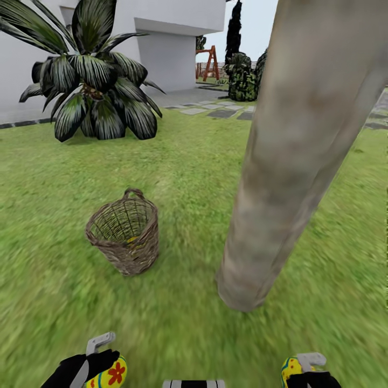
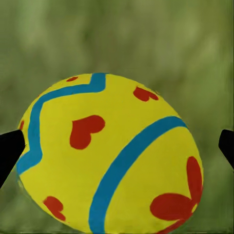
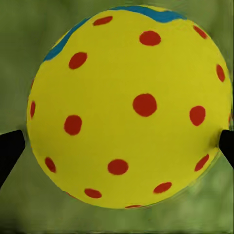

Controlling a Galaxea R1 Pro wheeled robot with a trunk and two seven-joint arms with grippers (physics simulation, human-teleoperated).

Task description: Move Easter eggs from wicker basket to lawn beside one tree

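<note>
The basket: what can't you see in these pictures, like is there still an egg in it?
- Wicker basket, head view: its woven wall hides the bottom; a yellowish hint, too blurred to call.
- Tree, head view: canopy cut off by the top edge.
- Left pincer, right pincer: arms cut off by the bottom edge.

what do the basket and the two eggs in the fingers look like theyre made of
The basket looks like brown woven wicker: an open lattice you can see through. The left egg and the right egg look smooth and hard, with flat painted yellow, red and blue; whether plastic, wood or real shell can't be told.
</note>
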